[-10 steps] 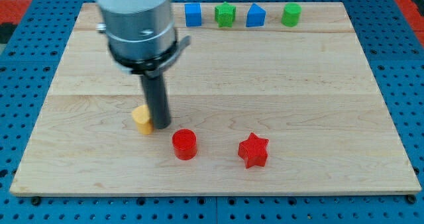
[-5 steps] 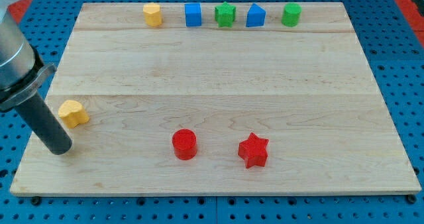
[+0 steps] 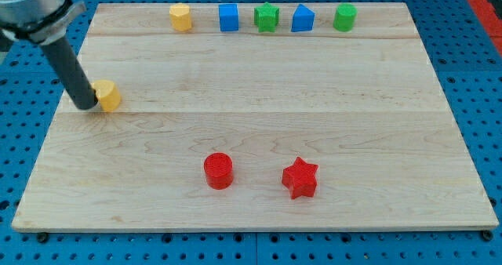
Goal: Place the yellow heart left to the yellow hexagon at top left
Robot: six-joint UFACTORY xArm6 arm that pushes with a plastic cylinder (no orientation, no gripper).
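The yellow heart (image 3: 107, 96) lies on the wooden board near its left edge, about midway up the view. My tip (image 3: 85, 106) rests on the board right against the heart's left side. The yellow hexagon (image 3: 180, 17) sits at the board's top edge, left of the other blocks in that row, up and to the right of the heart.
Along the top edge, right of the hexagon, stand a blue cube (image 3: 228, 17), a green star (image 3: 267, 17), a blue triangular block (image 3: 303, 19) and a green cylinder. A red cylinder (image 3: 218, 171) and a red star (image 3: 300, 178) sit near the bottom.
The heart went from the lower middle to the left edge, then up and slightly right. My tip swung around from its right side to below-left, and now sits against its left.
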